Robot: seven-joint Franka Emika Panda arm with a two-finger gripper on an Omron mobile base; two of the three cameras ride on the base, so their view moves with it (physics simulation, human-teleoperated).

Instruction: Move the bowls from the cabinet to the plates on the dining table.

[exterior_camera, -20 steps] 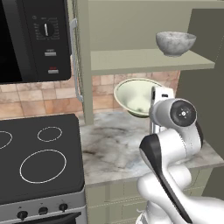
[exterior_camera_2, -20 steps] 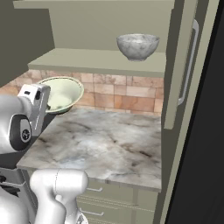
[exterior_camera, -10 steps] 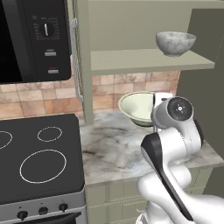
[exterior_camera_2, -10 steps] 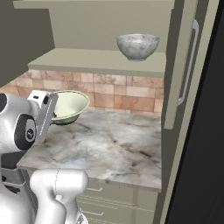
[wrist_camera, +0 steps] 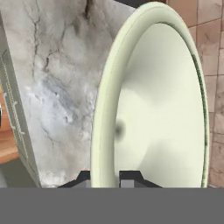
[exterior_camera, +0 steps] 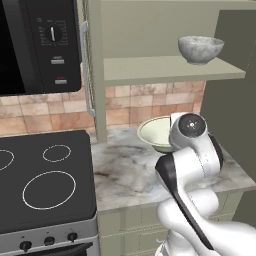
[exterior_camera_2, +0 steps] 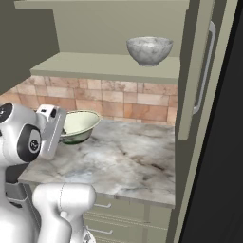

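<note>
My gripper [wrist_camera: 108, 177] is shut on the rim of the glossy cream-white bowl [wrist_camera: 157, 109]. I hold that bowl [exterior_camera: 154, 133] nearly level, just above the marble worktop, in front of the brick wall. From the right it shows as the same bowl [exterior_camera_2: 80, 124] beside my hand. The mottled grey bowl [exterior_camera: 201, 48] stands upright on the shelf of the open sage-green cabinet [exterior_camera: 165, 67], above and to the right of the hand. The cabinet door [exterior_camera_2: 201, 71] with its long silver handle stands open at the right. The plates and the dining table are out of view.
A black stove [exterior_camera: 45, 175] adjoins the marble worktop [exterior_camera: 125, 172] on the left. A black microwave [exterior_camera: 35, 45] hangs above it. Another open cabinet door [exterior_camera: 94, 65] stands between microwave and shelf. Green drawers [exterior_camera_2: 128, 213] sit under the worktop.
The cream-white bowl, held steeply tilted a second ago, has come down and turned nearly level over the worktop. The grey bowl has not moved.
</note>
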